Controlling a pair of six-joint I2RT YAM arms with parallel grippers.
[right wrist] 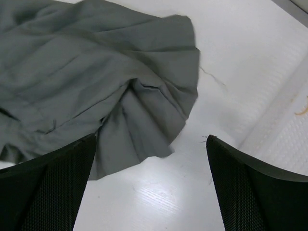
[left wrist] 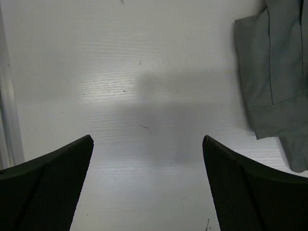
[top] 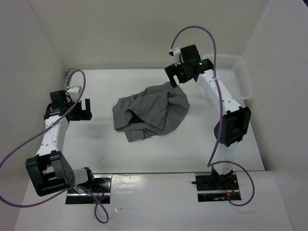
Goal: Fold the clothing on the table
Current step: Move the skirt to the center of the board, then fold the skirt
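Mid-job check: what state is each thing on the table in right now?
clothing: rumpled heap on the table, partly doubled over, not neatly folded, held by nothing.
left end effector: open, empty, over bare table.
right end effector: open, empty, above the clothing's far edge.
basket: upright, far right corner, apart from the clothing.

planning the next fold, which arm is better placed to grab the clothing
Probably the right: the right pincer hangs open at the far edge of the clothing, while the left pincer sits apart over bare table.
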